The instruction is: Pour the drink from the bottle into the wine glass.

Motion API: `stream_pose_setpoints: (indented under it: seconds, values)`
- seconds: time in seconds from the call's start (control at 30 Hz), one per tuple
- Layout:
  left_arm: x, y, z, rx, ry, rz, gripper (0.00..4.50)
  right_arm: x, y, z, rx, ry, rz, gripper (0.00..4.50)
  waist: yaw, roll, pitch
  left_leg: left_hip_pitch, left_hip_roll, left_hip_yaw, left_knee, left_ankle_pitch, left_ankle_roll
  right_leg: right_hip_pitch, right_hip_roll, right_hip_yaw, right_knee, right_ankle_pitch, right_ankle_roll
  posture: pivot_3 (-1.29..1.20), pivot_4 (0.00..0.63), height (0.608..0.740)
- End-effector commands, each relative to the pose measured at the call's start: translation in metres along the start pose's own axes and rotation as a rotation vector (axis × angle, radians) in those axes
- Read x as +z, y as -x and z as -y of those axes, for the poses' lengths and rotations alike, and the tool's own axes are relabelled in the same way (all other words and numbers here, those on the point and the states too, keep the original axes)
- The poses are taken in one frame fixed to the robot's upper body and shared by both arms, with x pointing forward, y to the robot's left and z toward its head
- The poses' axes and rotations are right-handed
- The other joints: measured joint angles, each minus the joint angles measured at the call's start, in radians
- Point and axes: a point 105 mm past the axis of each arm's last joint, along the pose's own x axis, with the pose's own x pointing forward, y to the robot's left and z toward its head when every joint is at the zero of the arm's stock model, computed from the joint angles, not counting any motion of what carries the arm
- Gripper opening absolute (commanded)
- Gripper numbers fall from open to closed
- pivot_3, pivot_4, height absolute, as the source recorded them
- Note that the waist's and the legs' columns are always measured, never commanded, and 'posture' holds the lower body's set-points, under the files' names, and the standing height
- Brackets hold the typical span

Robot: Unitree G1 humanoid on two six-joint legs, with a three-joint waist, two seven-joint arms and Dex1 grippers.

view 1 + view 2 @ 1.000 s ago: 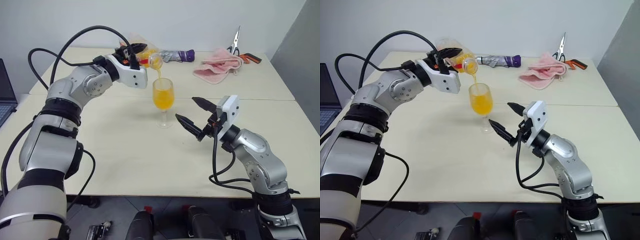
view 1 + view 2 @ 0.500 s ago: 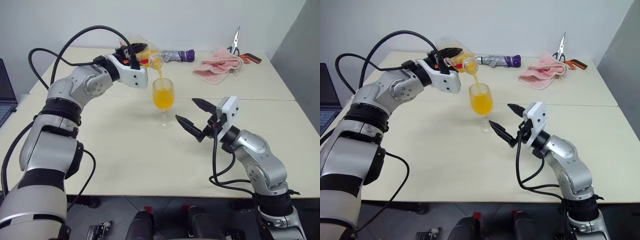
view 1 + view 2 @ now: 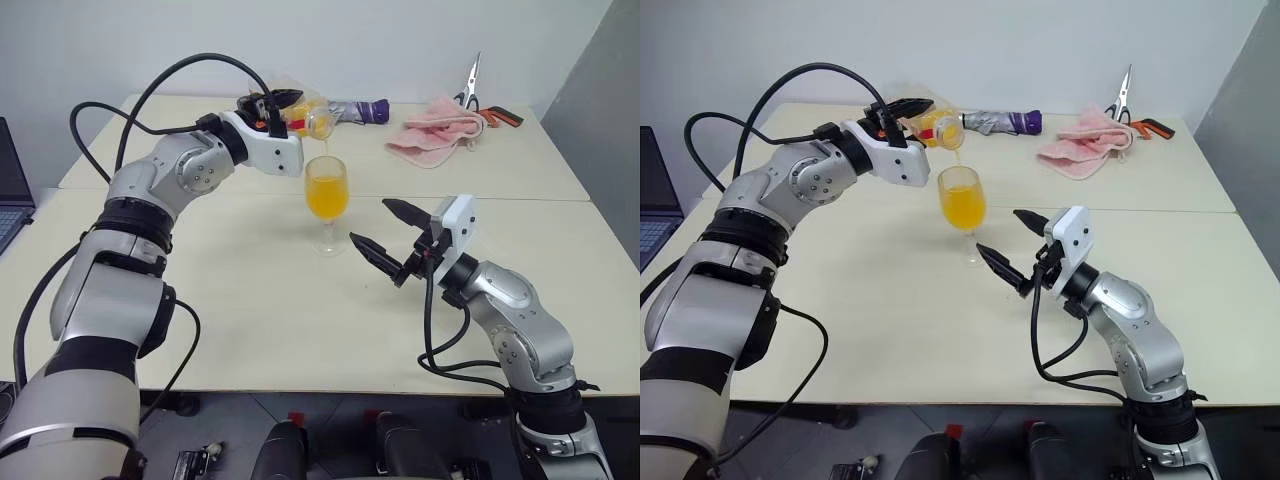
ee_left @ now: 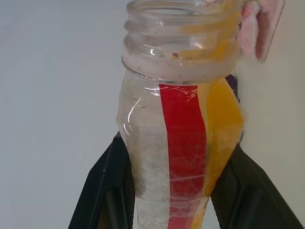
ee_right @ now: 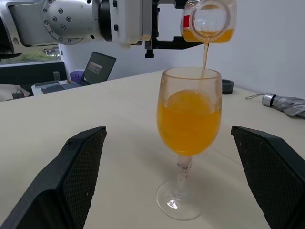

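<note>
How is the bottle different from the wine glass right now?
The bottle is tipped on its side in the air, held by the left pincer; the wine glass stands upright on the table with nothing holding it. The bottle has little drink left, while the glass is mostly full. The bottle has a red stripe; the glass is plain. Both are see-through and hold the same orange drink.

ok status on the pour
Left gripper shut on bottle, tipped over wine glass. Drink fills most of bowl. Right gripper open beside glass, clear.
</note>
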Motion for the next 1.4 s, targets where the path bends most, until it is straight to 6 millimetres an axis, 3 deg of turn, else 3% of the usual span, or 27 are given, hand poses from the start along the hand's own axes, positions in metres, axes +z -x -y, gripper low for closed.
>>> stream_pose_setpoints:
  seconds: [0.03,0.27,0.47,0.6,0.83,1.03,1.4]
  values:
    - [-0.003,0.001,-0.022,0.102,0.109,-0.015,1.67,0.013,0.000,-0.007,0.034,0.042,0.037,4.50,0.000,0.000,0.000,0.000,0.000,0.000,0.000,0.000,0.000,0.000,0.000,0.000,0.000,0.000,0.000,0.00,0.150,0.740]
    - [-0.003,0.000,-0.015,0.111,0.308,-0.016,1.67,0.013,-0.001,-0.012,0.062,0.060,0.028,4.50,0.000,0.000,0.000,0.000,0.000,0.000,0.001,0.000,0.000,0.000,0.000,0.000,0.000,0.000,0.000,0.00,0.150,0.740]
    - [-0.015,0.006,-0.011,0.179,0.663,-0.068,1.67,0.016,0.000,-0.021,0.131,0.071,0.008,4.50,-0.001,0.000,0.000,0.000,0.000,0.000,0.001,0.000,0.000,0.000,0.000,0.000,0.001,0.000,0.000,0.00,0.150,0.740]
    - [-0.036,0.030,0.002,0.234,0.888,-0.171,1.67,0.016,-0.002,-0.034,0.223,0.080,-0.042,4.50,-0.014,0.000,0.000,0.001,0.001,0.000,0.001,0.000,0.000,0.000,0.000,0.001,0.001,0.000,0.000,0.00,0.150,0.740]
    - [-0.068,0.084,0.031,0.341,1.201,-0.368,1.66,0.010,-0.014,-0.039,0.278,0.033,-0.167,4.50,-0.023,0.000,0.000,0.001,0.003,-0.003,0.004,0.000,0.000,0.000,0.000,0.000,0.005,0.000,0.000,0.00,0.150,0.740]
    - [-0.089,0.121,0.048,0.420,1.329,-0.505,1.66,0.012,-0.036,-0.043,0.297,0.048,-0.185,4.50,-0.022,0.000,0.000,0.000,0.002,-0.003,0.010,0.000,0.000,0.000,0.000,0.000,0.009,0.000,0.000,0.00,0.150,0.740]
    - [-0.106,0.152,0.079,0.446,1.430,-0.610,1.66,0.028,-0.055,-0.035,0.204,0.150,-0.120,4.50,-0.013,-0.001,0.000,0.000,0.002,-0.003,0.013,0.000,0.000,0.000,-0.001,0.000,0.013,0.000,0.000,0.00,0.150,0.740]
